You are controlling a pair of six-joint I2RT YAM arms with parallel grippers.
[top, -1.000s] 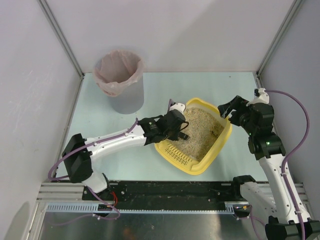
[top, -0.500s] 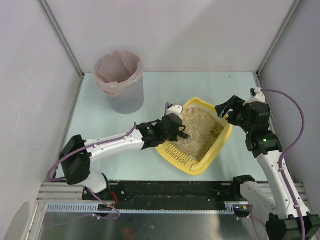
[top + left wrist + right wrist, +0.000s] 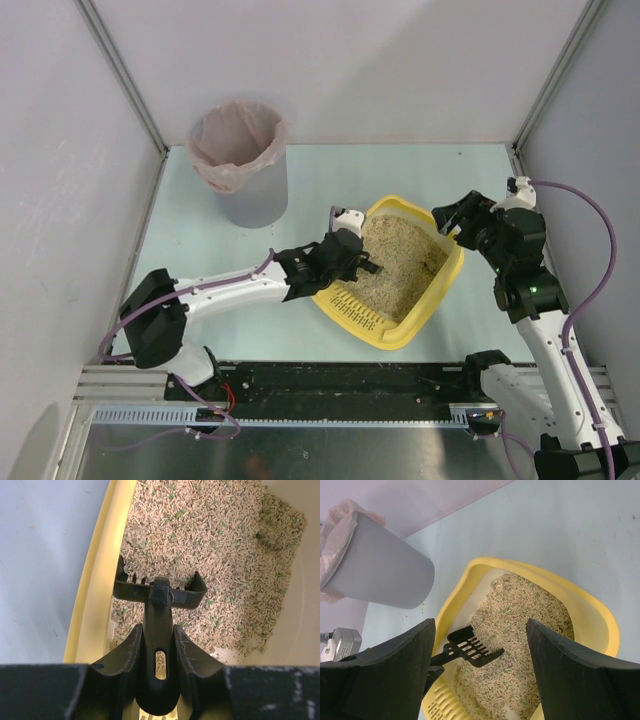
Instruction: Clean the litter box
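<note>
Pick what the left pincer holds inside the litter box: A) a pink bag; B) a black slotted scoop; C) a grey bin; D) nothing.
B: the left pincer is clamped on the handle of the black scoop, whose slotted head is inside the litter box.

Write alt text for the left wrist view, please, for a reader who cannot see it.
The left gripper clamps the handle of a black scoop, its head over beige pellet litter, close to the yellow litter box rim. Pale blue table shows beyond the rim.
</note>
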